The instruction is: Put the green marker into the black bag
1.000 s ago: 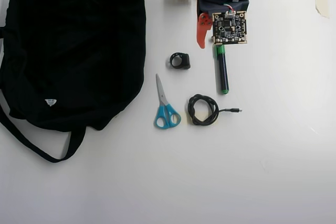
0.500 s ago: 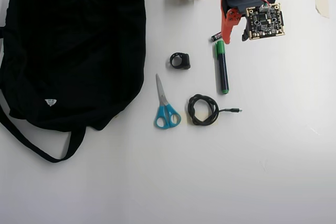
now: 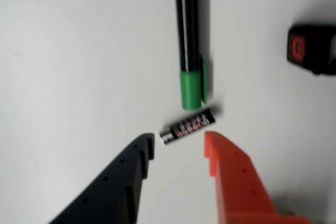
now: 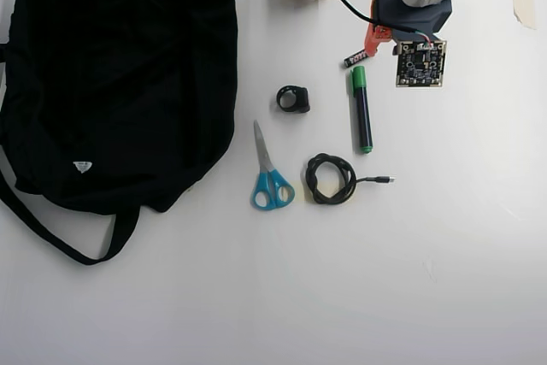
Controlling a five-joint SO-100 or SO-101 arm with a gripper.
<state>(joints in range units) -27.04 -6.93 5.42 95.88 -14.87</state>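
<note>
The green marker (image 4: 362, 113) lies on the white table, green cap toward the arm; in the wrist view its cap (image 3: 191, 88) points at me and the dark barrel runs to the top edge. My gripper (image 3: 178, 142) is open, black finger (image 3: 131, 177) on the left and orange finger (image 3: 231, 177) on the right. It holds nothing and stays just short of the cap. A short black battery (image 3: 188, 126) lies slantwise between the fingertips and the cap. From overhead the gripper (image 4: 376, 47) hangs above the marker's cap end. The black bag (image 4: 120, 83) fills the left side.
A small black ring-shaped object (image 4: 293, 98) sits left of the marker, showing as a dark block (image 3: 312, 48) in the wrist view. Blue-handled scissors (image 4: 269, 173) and a coiled black cable (image 4: 332, 179) lie below. The battery (image 4: 354, 59) rests beside the cap. Tape (image 4: 523, 2) marks the top right.
The arm swung right, off the marker's cap end, uncovering the battery. Since half a second ago the camera board has dropped lower and slightly left. The table's objects have not moved.
</note>
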